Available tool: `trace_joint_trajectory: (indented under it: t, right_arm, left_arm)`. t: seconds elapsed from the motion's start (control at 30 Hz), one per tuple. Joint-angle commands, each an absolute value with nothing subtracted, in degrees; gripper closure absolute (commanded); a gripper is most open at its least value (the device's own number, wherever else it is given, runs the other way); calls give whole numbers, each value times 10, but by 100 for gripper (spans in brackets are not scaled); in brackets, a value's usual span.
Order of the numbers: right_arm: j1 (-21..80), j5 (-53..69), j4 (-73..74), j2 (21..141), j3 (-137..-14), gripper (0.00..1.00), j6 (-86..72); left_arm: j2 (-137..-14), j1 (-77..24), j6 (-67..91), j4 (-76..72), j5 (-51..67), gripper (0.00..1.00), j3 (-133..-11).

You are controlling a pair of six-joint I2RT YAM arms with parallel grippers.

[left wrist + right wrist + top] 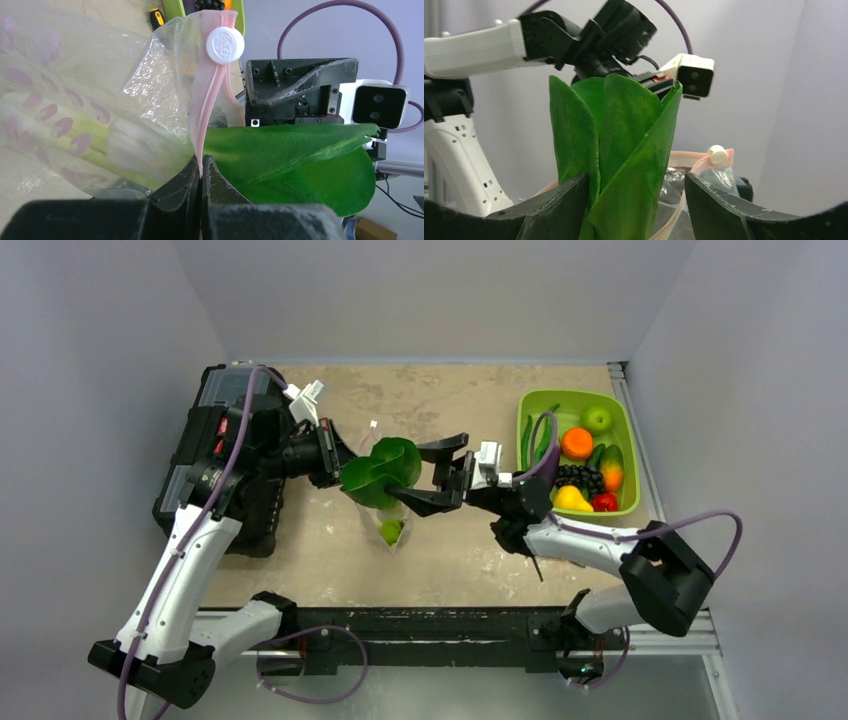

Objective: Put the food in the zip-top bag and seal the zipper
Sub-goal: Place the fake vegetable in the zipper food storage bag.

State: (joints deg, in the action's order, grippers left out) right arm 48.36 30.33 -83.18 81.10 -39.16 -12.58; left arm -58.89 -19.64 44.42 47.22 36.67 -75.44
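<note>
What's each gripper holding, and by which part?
Left gripper pinches the bag by its pink zipper strip. Right gripper holds nothing: its jaws stand open on either side of the vegetable.

You've got 2 leafy veg (382,472), 1 zip-top bag (155,75), 1 green bin (524,418), 1 black toolbox (195,455), 1 screwdriver (157,18), 1 orange (576,443), 1 green apple (597,419), 1 dark berry bunch (578,478).

top: overhead from behind, far | wrists: close-up, facing each other | shared: green leaf (380,475), pink zipper (204,125)
</note>
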Motion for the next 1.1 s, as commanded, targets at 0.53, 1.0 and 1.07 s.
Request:
trace_joint_trajectory:
  t: [0.53,1.0,1.07]
  right_arm:
    - [491,342,-448,671,-470,1,-27]
    - [512,284,-417,717,-495,100,57]
    - [513,264,-453,698,-466,100,53]
  left_arm:
    - [-584,-198,450,435,378,100,-758]
    - [-600,-198,433,446,377,100,-765]
    - [-599,-198,429,450,368,100,-764]
